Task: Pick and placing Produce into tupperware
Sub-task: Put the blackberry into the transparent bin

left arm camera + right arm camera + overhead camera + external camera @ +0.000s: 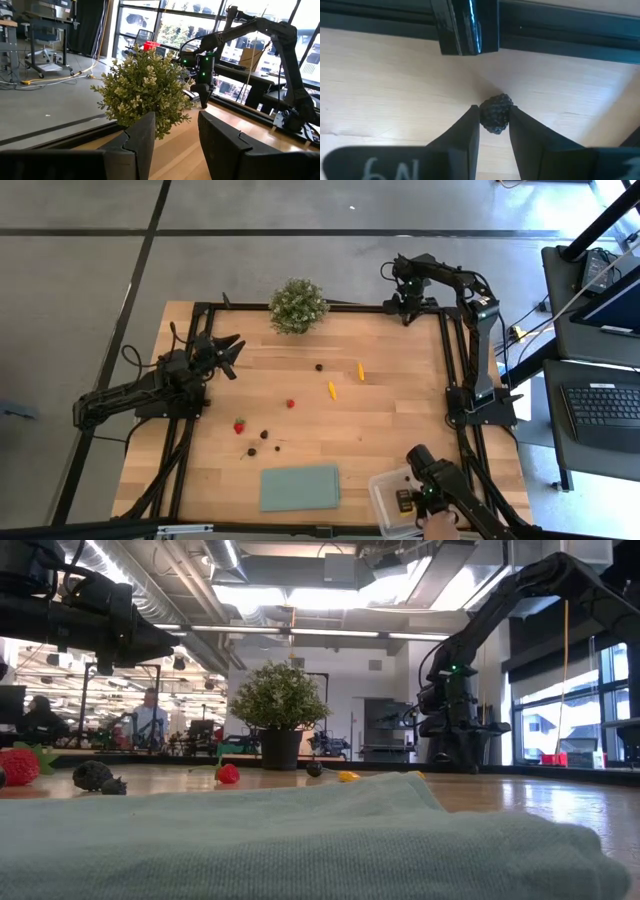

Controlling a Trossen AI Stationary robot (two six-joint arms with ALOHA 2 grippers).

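My right gripper (405, 308) points down at the table's far right corner, shut on a dark berry (495, 114). More produce lies on the wood: two strawberries (239, 426) (290, 403), dark berries (264, 434) (319, 366) and two yellow pieces (332, 390) (361, 371). The clear tupperware (383, 488) stands at the near right, partly hidden by another dark arm. My left gripper (176, 135) waits level at the table's left, open, with nothing between its fingers. My right gripper pinches the dark berry's two opposite sides (484, 116) between its fingertips. The fingers come from above, pointing steeply down. Whether the berry rests on the wood or hangs just clear of it, I cannot tell.
A bushy potted plant (298, 305) stands at the far edge. A flat pale-green sheet (300, 486) lies at the near edge. Black frame rails (560, 25) run just beyond the berry. Another dark arm (440, 485) reaches over the near right corner.
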